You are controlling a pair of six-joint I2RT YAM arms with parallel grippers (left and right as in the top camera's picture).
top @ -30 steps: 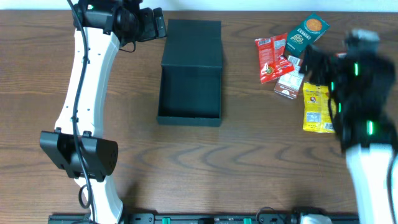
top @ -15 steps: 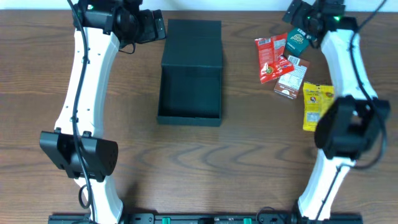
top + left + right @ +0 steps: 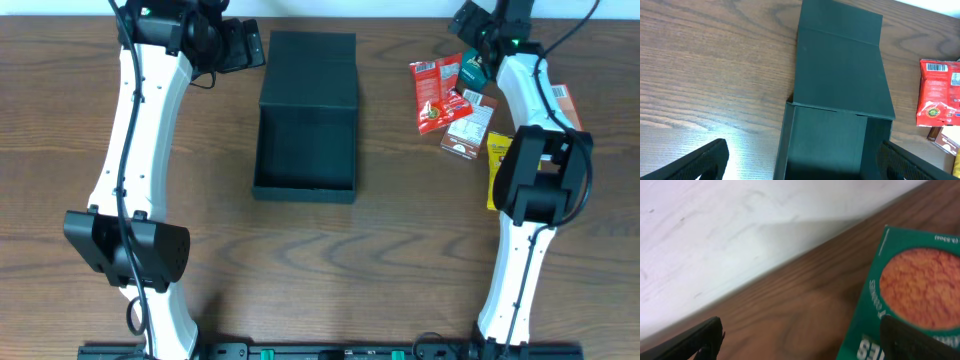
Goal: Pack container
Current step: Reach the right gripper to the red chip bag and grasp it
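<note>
The container (image 3: 305,150) is a dark teal-black box lying open at centre-left, its flap lid (image 3: 310,70) folded back toward the far edge. In the left wrist view the lid (image 3: 840,65) and the empty box interior (image 3: 827,145) lie just ahead. My left gripper (image 3: 250,45) is open and empty by the lid's far-left corner, and its fingertips frame the box in the left wrist view (image 3: 815,167). My right gripper (image 3: 470,20) is open and empty at the table's far edge, above a green snack packet (image 3: 473,70). That packet (image 3: 910,295) fills the right of the right wrist view.
A red packet (image 3: 432,92), a small carton (image 3: 465,133) and a yellow packet (image 3: 500,165) lie right of the container. An orange carton (image 3: 567,100) shows behind the right arm. The red packet also shows in the left wrist view (image 3: 939,92). A white wall (image 3: 740,225) runs behind the table.
My right arm has swung from the right side of the table out to the far edge, over the green packet. The left arm and the container have not moved.
</note>
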